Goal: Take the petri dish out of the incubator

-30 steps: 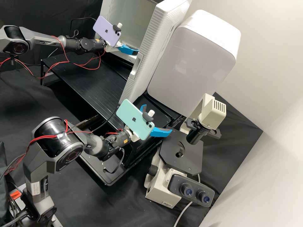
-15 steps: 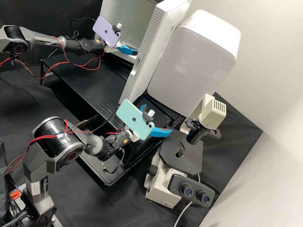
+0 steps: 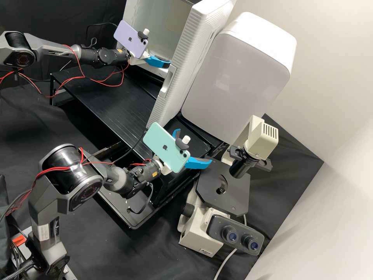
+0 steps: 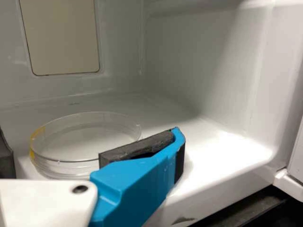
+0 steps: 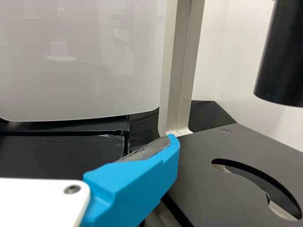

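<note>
Left gripper [image 3: 158, 61] is inside the incubator [image 4: 213, 94], fingers [image 4: 142, 179] spread wide, nothing held. Dish [image 4: 80, 142] lies flat on the chamber floor between them. Right arm [image 3: 128, 179] is well apart, by the microscope [image 3: 217, 229].

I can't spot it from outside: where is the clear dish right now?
The dish lies flat on the floor of the incubator, in the left wrist view, just ahead of the left gripper.
</note>
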